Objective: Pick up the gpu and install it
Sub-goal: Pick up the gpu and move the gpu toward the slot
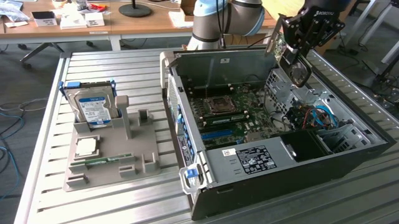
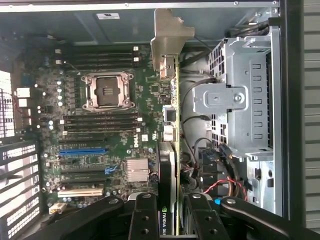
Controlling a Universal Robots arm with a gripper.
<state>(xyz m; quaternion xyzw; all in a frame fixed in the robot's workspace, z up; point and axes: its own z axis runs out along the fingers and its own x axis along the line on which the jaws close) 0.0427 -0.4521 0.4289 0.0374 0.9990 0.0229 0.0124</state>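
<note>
Open black metal computer case [image 1: 349,158] lies on its side, green motherboard [image 2: 100,125] exposed. Black gripper [image 2: 170,222] is closed narrow on the thin green gpu with silver bracket [image 2: 172,150], held edge-on above the motherboard, beside the grey drive cage [image 2: 245,100]

Your setting was a robotics lab or workshop: a robot arm [image 1: 224,18] rose beside a slatted metal counter [image 1: 112,200] that carried an opened computer case [image 1: 299,179] and a gray parts holder [image 1: 112,163]. Behind it, a wooden counter [image 1: 143,25] held small boxes [image 1: 93,19], and loose cables [image 1: 9,112] lay on the floor [image 1: 31,88].
</note>
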